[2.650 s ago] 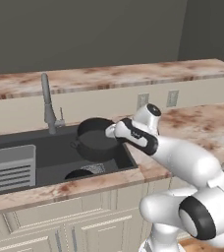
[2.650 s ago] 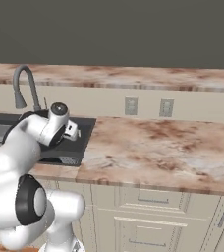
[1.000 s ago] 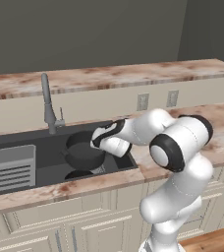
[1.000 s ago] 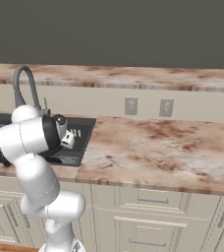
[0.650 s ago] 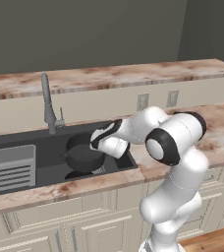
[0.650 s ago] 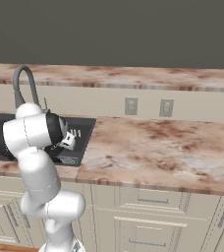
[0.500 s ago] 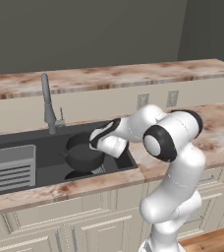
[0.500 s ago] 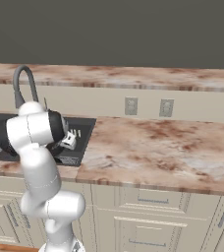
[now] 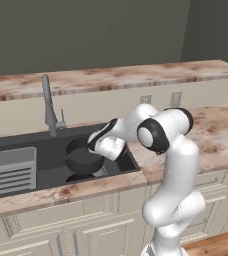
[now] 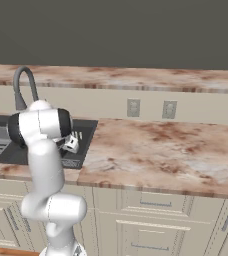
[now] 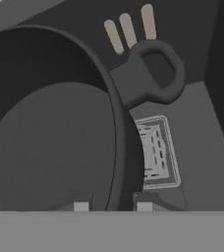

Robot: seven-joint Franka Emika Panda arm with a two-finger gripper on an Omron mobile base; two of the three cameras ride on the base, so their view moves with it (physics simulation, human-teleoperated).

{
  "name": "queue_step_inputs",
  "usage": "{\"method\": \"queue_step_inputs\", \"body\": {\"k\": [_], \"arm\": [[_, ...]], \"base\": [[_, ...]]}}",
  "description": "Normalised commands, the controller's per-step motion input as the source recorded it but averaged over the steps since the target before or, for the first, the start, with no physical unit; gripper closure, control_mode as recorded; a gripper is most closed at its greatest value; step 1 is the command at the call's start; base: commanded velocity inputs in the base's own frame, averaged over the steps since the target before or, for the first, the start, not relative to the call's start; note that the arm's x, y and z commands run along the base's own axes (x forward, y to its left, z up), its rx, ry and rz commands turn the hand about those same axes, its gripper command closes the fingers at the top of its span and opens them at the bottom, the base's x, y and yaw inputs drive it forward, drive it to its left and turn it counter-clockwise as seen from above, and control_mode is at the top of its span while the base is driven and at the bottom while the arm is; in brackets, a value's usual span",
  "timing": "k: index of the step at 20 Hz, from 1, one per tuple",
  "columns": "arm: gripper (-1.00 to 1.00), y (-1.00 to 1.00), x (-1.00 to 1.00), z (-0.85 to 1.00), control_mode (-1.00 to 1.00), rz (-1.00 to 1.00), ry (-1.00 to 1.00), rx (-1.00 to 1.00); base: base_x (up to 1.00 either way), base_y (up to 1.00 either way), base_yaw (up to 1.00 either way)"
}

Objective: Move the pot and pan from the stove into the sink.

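Observation:
The dark grey pot (image 9: 80,158) hangs low inside the sink (image 9: 21,142), near its right end. My gripper (image 9: 100,150) is shut on the pot's right rim. In the hand view the gripper (image 11: 112,205) straddles the rim of the pot (image 11: 50,147), one tip inside and one outside, and a loop handle (image 11: 153,74) sticks out beyond it. A dark round patch (image 9: 77,177) lies on the basin floor under the pot; I cannot tell whether it is the pan or a shadow. The stove is out of view.
A tall curved faucet (image 9: 48,106) stands behind the basin and a grey slotted tray (image 9: 10,170) fills its left end. The drain (image 11: 153,152) lies just right of the pot. Marbled counter (image 10: 156,150) with wall outlets (image 10: 133,107) stretches to the right.
The pot has come down from rim height into the basin and a little left, still gripped. My elbow has swung up over the counter. Over the last half second my elbow still moves clearly, the pot only slightly.

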Motion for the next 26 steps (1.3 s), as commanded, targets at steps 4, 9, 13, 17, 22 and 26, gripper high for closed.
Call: {"method": "queue_step_inputs", "body": {"k": [4, 9, 13, 17, 22, 26], "arm": [[1.0, 0.07, 0.23, -0.35, -1.0, -0.02, -0.04, 0.0], [1.0, 0.04, 0.26, -0.24, -1.0, -0.02, -0.05, 0.0], [1.0, 0.05, 0.3, -0.17, -1.0, -0.01, -0.04, 0.0], [1.0, 0.0, 0.18, -0.07, -1.0, 0.0, 0.0, 0.0], [1.0, 0.0, 0.22, -0.16, -1.0, 0.0, 0.0, 0.0], [1.0, 0.0, 0.13, -0.06, -1.0, 0.0, 0.0, 0.0]], "base": [[0.0, 0.0, 0.0], [0.0, 0.0, 0.0], [0.0, 0.0, 0.0], [0.0, 0.0, 0.0], [0.0, 0.0, 0.0], [0.0, 0.0, 0.0]]}}
